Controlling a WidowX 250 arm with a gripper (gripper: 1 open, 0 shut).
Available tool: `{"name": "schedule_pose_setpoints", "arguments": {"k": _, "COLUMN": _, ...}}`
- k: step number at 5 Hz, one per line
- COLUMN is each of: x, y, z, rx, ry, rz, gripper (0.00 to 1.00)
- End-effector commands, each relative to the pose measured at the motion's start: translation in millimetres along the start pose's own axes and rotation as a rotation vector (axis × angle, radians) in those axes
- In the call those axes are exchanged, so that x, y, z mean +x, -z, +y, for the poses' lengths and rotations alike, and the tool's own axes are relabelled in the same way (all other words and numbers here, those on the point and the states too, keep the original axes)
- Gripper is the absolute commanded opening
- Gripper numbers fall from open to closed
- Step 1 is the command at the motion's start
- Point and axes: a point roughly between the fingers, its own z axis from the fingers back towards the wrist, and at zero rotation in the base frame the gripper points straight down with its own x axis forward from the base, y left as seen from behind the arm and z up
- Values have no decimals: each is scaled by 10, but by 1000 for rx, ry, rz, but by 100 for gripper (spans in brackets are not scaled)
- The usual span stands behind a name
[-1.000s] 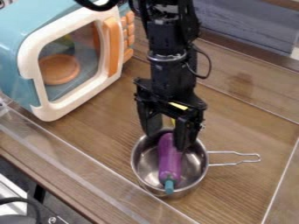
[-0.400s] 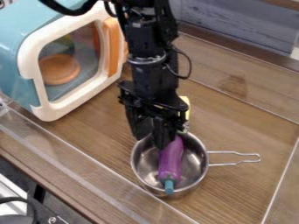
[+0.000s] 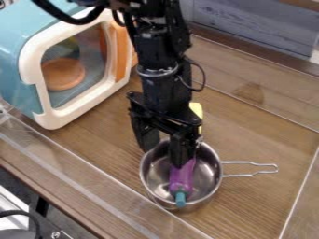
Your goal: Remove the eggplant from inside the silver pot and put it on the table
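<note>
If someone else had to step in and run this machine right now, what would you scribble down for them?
End effector: open, pointing down into the silver pot, fingers either side of the eggplant's upper end; no firm grip visible.
Eggplant: lying inside the pot, green stem end toward the camera.
Pot: on the table, wire handle pointing right.
Done: end effector lowered over the eggplant.
Left: close on the eggplant, lift it out, set it on the bare table beside the pot, release.
</note>
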Motion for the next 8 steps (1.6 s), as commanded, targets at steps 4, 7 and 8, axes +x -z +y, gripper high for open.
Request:
{"name": "schedule_pose_setpoints", "arguments": {"k": 4, "x": 28, "y": 8, "z": -97, "rx": 18, "ry": 214, "rz": -19, "gripper": 100}}
{"name": "schedule_pose_setpoints", "arguments": {"k": 7, "x": 0, "y": 192, "z": -77, "rx": 17, "ry": 219, "rz": -50, "gripper": 100}}
{"name": "schedule_pose_setpoints", "arguments": {"k": 8, "x": 40, "y": 297, "z": -74, "rx": 16, "ry": 230, "rz": -53, "gripper": 100}}
